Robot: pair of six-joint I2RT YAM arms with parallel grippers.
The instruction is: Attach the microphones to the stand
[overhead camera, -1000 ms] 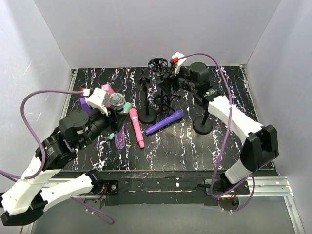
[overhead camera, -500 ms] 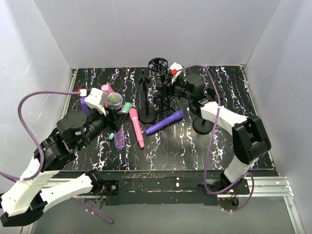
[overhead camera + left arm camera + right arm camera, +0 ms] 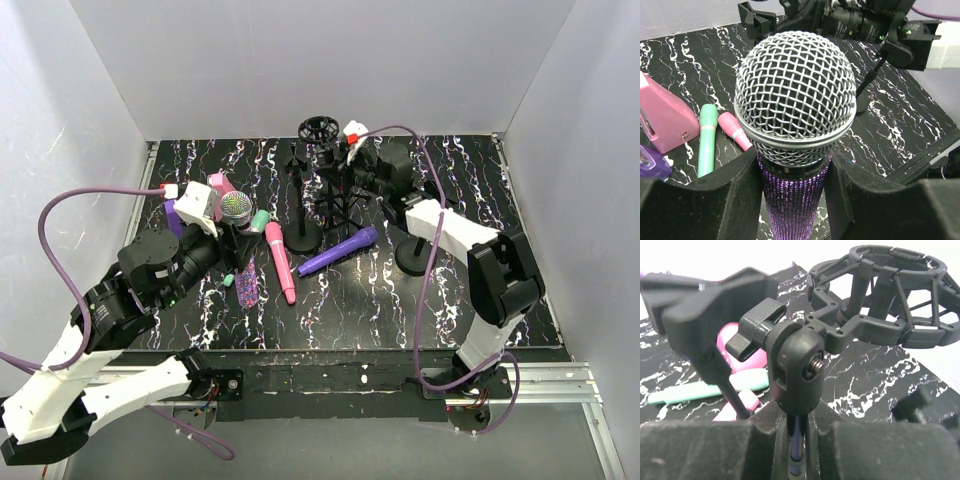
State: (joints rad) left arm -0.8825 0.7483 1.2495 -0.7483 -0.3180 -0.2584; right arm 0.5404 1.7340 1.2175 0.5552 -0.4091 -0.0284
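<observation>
My left gripper (image 3: 231,228) (image 3: 795,177) is shut on the glittery purple microphone (image 3: 237,208) (image 3: 795,95), gripping it just under its silver-grey mesh head and holding it upright. The mint green microphone (image 3: 259,220) (image 3: 707,140), the pink one (image 3: 281,264) (image 3: 734,131) and the plain purple one (image 3: 337,250) lie on the table. At the back, my right gripper (image 3: 347,170) (image 3: 798,422) is shut on the thin pole of the black tripod stand (image 3: 335,203) (image 3: 792,360), just below its swivel joint. The stand's ring-shaped mount (image 3: 320,129) (image 3: 895,295) stands empty.
A black stand with a round base (image 3: 304,238) and a top clip is just left of the tripod. Another round base (image 3: 415,260) sits under my right arm. Pink (image 3: 220,183) (image 3: 665,117) and purple (image 3: 172,212) wedge boxes lie at the left. Walls close in three sides.
My right gripper has swung left to the tripod stand and closed on its pole. The left gripper and its microphone have hardly moved.
</observation>
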